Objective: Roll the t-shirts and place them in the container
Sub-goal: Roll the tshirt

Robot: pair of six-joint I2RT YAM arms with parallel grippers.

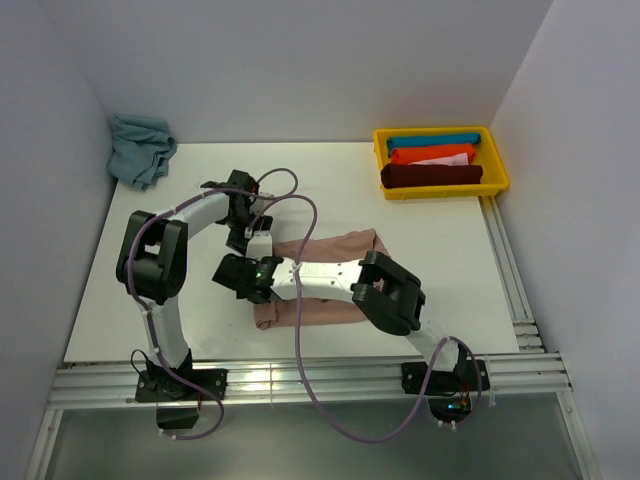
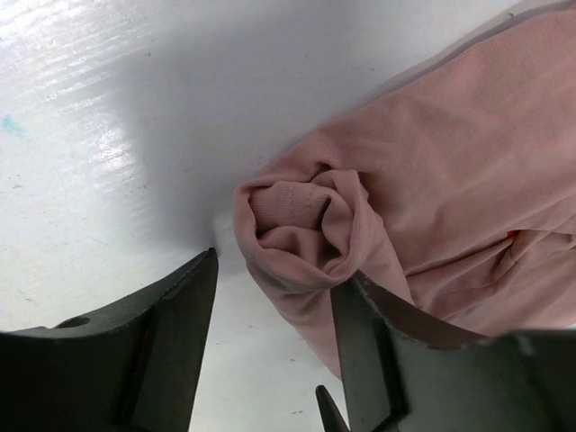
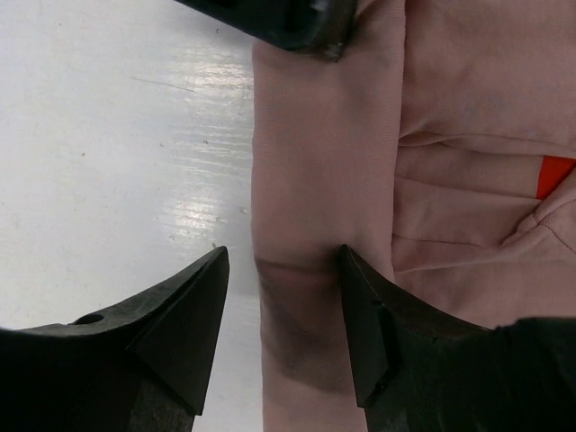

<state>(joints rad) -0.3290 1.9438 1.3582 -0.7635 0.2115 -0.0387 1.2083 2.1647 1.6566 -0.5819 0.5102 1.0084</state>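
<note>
A dusty pink t-shirt (image 1: 335, 245) lies flat on the white table (image 1: 194, 272), mostly under my right arm. Its left edge is rolled into a tight coil (image 2: 306, 225). My left gripper (image 2: 274, 279) stands open at the coil's end, its right finger (image 2: 378, 351) against the cloth and its left finger over bare table. My right gripper (image 3: 283, 270) is open astride the rolled edge (image 3: 315, 180) further along, one finger (image 3: 378, 324) on the cloth. An orange print (image 3: 556, 175) shows on the shirt. In the top view the left gripper (image 1: 250, 240) and right gripper (image 1: 240, 278) sit close together.
A yellow bin (image 1: 497, 160) at the back right holds four rolled shirts: teal, orange, pale pink and dark red. A crumpled blue-grey cloth (image 1: 140, 148) lies in the back left corner. Walls close in the table on three sides. A left finger (image 3: 297, 22) shows in the right wrist view.
</note>
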